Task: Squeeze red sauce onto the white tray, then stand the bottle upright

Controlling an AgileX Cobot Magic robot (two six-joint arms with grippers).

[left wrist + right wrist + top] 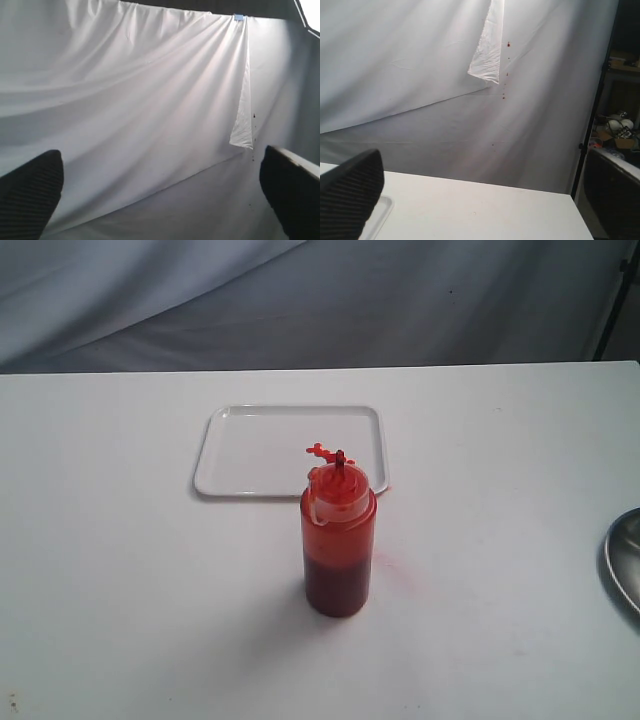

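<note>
The bottle stands upright in the middle of the table, with dark red sauce in its lower half and the tethered cap hanging beside the nozzle. Just behind it lies the white tray. A small blob of red sauce sits on the tray's near right part, right by the nozzle tip. Neither gripper shows in the exterior view. My left gripper is open and faces only the white curtain. My right gripper is open above the table, nothing between its fingers. A white rim corner, apparently the tray's, shows there.
A grey round metal dish pokes in at the table's right edge. A faint pink smear marks the table right of the bottle. A white curtain hangs behind the table. A dark stand and clutter stand past the table's right end.
</note>
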